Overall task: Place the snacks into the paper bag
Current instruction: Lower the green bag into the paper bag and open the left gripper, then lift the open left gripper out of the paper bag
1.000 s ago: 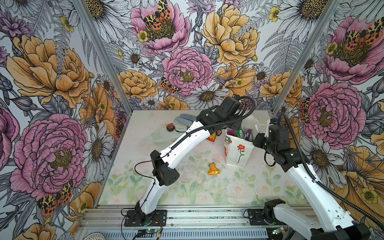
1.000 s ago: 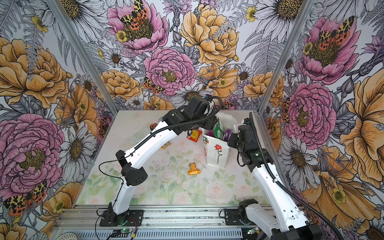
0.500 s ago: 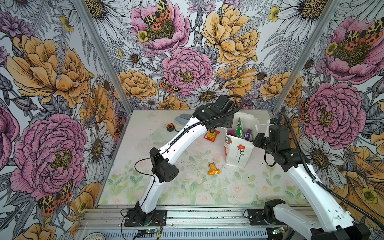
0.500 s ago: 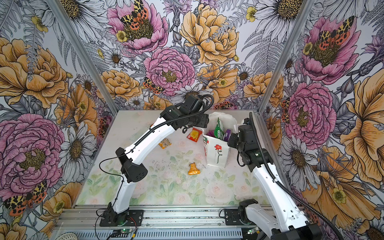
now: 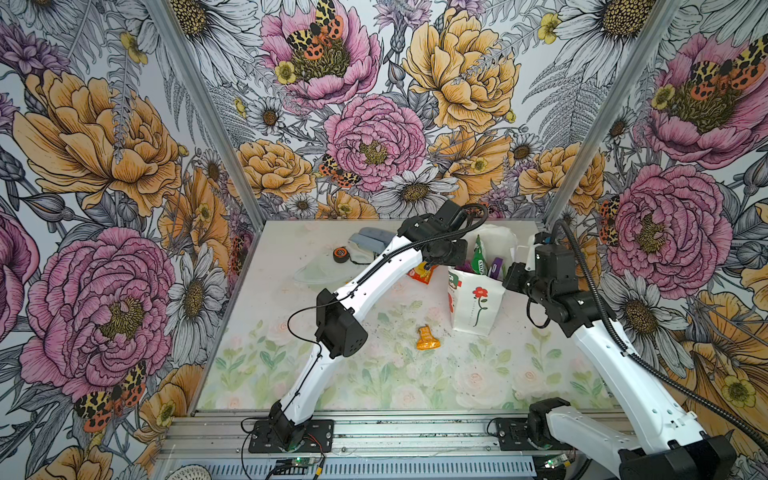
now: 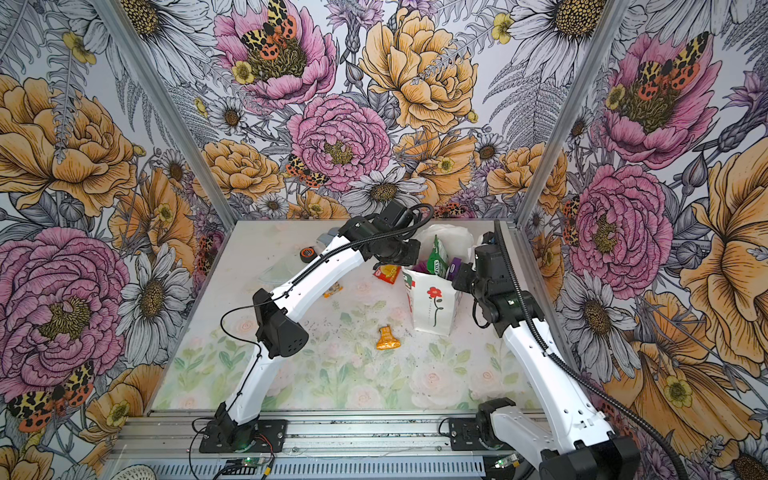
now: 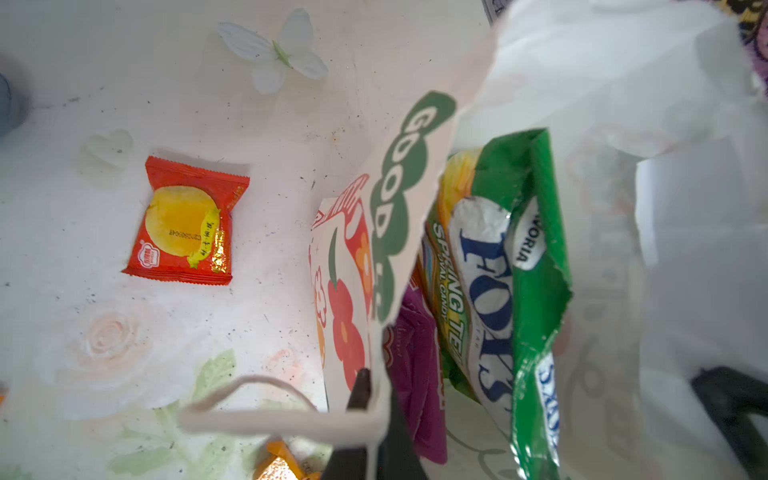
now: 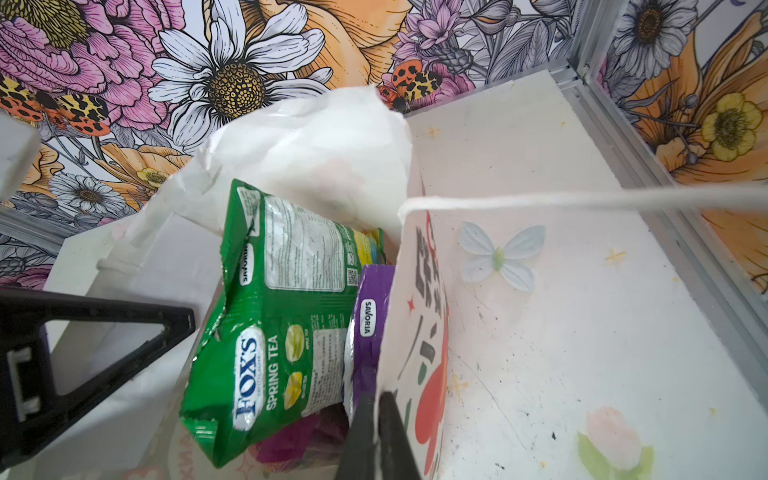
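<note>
Pinching paper bag (image 5: pixel 478 307) rim: left end effector (image 7: pixel 374 399), right end effector (image 8: pixel 377 415), opposite edges; table (image 5: pixel 374 374) roomy frontward.

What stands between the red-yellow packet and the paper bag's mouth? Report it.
Nothing on the table between red-yellow packet and paper bag. At the mouth, the left gripper pinches that side's rim, and the green Fox's packet stands inside.

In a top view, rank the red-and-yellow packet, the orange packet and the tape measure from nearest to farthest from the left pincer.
From the left pincer, shut on the paper bag's rim:
1. Red-and-yellow packet: right beside it, left of the bag.
2. Orange packet: toward the front, before the bag.
3. Tape measure: far left, near the back.
</note>
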Available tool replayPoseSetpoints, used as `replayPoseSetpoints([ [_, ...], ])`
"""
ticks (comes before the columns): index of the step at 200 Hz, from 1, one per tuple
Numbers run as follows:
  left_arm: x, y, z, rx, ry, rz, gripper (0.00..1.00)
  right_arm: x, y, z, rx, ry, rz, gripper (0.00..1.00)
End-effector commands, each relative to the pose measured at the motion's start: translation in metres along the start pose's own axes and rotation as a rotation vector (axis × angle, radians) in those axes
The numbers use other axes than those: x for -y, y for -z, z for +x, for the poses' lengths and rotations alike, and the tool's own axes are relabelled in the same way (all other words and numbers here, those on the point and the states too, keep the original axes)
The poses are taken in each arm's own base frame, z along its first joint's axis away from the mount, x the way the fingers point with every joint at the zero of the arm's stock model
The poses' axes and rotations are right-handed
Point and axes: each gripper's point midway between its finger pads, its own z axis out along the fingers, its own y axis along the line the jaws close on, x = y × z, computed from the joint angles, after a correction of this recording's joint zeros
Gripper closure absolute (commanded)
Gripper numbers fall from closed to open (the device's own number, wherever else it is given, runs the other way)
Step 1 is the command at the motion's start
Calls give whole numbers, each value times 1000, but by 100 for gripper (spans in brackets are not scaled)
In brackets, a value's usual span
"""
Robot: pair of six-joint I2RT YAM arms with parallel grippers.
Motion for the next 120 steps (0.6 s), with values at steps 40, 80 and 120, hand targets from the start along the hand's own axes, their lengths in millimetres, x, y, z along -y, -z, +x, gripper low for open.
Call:
replayPoseSetpoints([
  [40, 30, 125, -63, 454, -64, -154, 100, -13, 43, -62, 166, 70, -9, 100],
  [80, 27, 82, -38, 338, 8, -96, 100, -7, 19, -35, 92, 42, -1, 100],
  [120, 65, 78, -26, 325, -58, -22, 100, 4, -24, 5, -43, 47, 35, 100],
])
